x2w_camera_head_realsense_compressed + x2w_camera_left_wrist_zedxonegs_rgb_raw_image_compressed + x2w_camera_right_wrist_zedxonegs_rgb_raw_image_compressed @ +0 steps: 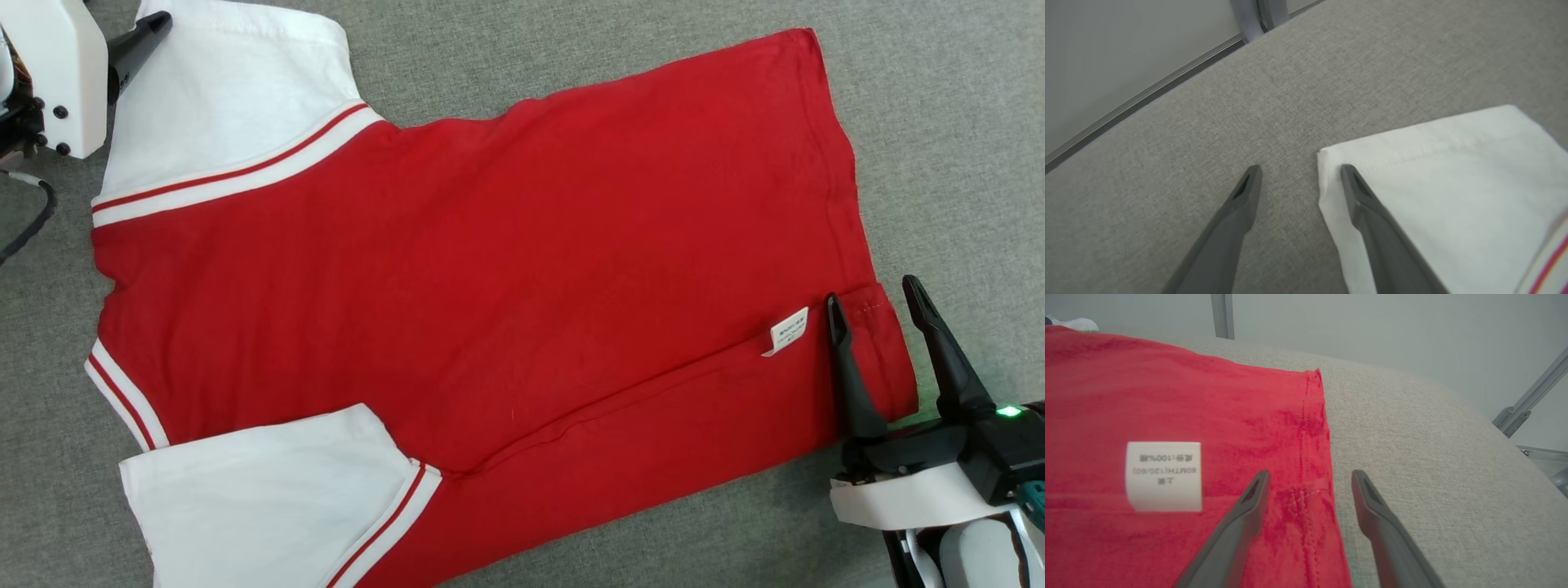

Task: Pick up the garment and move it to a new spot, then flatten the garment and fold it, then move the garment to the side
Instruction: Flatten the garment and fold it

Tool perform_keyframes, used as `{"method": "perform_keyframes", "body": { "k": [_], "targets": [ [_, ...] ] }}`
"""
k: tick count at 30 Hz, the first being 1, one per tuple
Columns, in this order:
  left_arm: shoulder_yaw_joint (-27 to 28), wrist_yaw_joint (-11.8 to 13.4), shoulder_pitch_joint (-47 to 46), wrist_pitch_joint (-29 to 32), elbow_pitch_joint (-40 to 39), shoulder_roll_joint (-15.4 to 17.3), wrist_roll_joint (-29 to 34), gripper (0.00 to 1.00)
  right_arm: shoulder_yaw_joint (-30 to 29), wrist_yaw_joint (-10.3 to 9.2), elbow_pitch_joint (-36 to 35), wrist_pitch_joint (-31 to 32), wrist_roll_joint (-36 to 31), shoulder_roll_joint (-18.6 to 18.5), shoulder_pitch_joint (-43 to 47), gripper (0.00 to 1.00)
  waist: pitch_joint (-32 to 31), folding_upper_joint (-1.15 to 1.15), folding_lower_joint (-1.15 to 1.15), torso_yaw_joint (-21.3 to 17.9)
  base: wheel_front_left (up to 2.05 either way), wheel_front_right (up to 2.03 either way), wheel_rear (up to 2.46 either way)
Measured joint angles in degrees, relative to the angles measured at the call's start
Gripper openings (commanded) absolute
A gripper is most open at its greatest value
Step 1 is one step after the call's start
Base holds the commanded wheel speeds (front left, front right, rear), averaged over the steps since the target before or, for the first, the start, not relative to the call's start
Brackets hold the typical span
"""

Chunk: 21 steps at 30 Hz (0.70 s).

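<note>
The garment [490,269] is a red shirt with white sleeves and red-striped white trim, spread flat on the grey cloth-covered surface [939,122]. Its near long edge is folded over, showing a white care label [789,331]. My right gripper [872,292] stands open astride the hem corner, one finger over the red cloth [1167,396] and the other over the bare surface, beside the label [1163,475]. My left gripper [1300,170] is open at the far white sleeve [1453,196], one finger over its corner. One of its dark fingers [137,45] shows at the head view's top left.
A black cable [33,220] loops at the left edge beside the left arm's white housing [57,73]. The padded surface ends at a pale wall with grey metal frame posts [1257,16] [1222,316]. Bare grey surface lies right of the hem.
</note>
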Motion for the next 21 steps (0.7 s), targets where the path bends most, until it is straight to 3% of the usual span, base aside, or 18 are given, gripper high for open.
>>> {"method": "perform_keyframes", "body": {
  "k": [6, 7, 8, 11, 13, 21],
  "targets": [
    [-2.03, 0.0, -1.22, -1.26, 1.51, -0.27, -0.75, 0.79, 0.26, 0.0, 0.16, 0.0, -0.54, 0.24, -0.1, 1.0, 0.11, 0.0, 0.0, 0.14, 0.0, 0.0, 0.0],
    [-2.44, -0.01, -1.49, -1.35, 1.6, -0.31, -0.98, 0.71, 0.29, 0.0, 0.23, 0.0, -0.55, 0.23, -0.15, 1.0, 0.13, 0.0, 0.0, 0.16, 0.0, 0.0, 0.0],
    [-2.8, 0.0, -1.82, -1.54, 1.67, -0.34, -1.12, 0.55, 0.29, 0.0, 0.29, 0.0, -0.56, 0.21, -0.19, 1.0, 0.12, 0.0, 0.0, 0.19, 0.0, 0.0, 0.0],
    [-3.85, 0.0, -1.92, -2.15, 1.7, -0.45, -2.25, 0.31, 0.27, 0.0, 0.35, 0.0, -0.63, 0.19, -0.21, 1.0, 0.08, 0.0, 0.0, 0.24, 0.0, 0.0, 0.0],
    [-4.65, 0.0, -1.94, -2.23, 1.49, -0.49, -3.26, 0.0, 0.27, 0.0, 0.43, 0.0, -0.67, 0.16, -0.21, 1.0, 0.0, 0.0, 0.0, 0.24, 0.0, 0.0, 0.0],
    [-6.94, 0.0, -2.19, -3.52, 0.82, 0.02, -7.3, 0.0, 1.35, 0.0, 0.92, 0.0, 0.23, -0.27, -2.07, 1.0, -0.78, 0.0, 0.0, 0.02, 0.0, 0.0, 0.0]
  ]
}}
